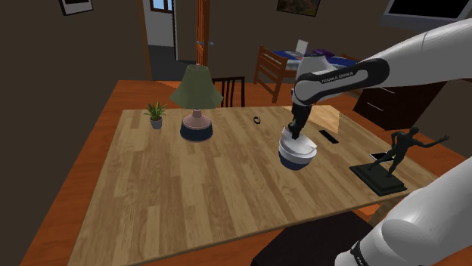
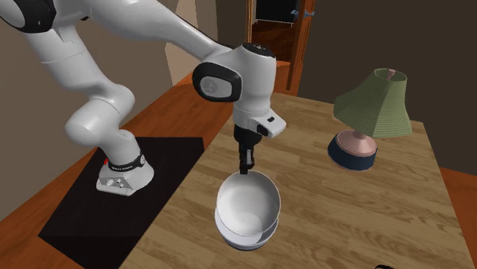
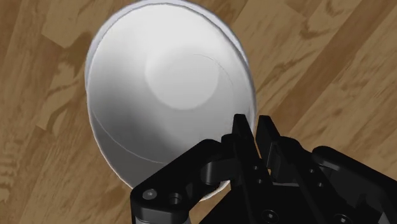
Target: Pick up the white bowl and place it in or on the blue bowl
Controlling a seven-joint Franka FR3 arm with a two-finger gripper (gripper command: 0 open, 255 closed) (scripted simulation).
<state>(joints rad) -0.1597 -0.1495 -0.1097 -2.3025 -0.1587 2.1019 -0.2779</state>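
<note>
Shoulder view: white bowl (image 1: 299, 143), clasped at its rim by the gripper (image 1: 293, 133), is held tilted in blue bowl (image 1: 296, 160); release not yet made.

White arm (image 2: 153, 30) with dark joints, based on the stand (image 2: 84, 206) just off the worktop (image 2: 367, 222)'s nearest edge. Climbs from the base through a thick lower link, doubles back at a high bend, then slopes down and out across that edge to a spot over the worktop, some way in from it. Final link upright, wrist (image 2: 248, 76) pointing straight down. All-black pincer (image 2: 246, 170) set vertically under it, fingertips lowest. Looking along the hand: fingers (image 3: 240, 130) close together, with a narrow slit between them, nipping the rim of the white bowl (image 3: 165, 83) on the side closest to the palm.
</note>
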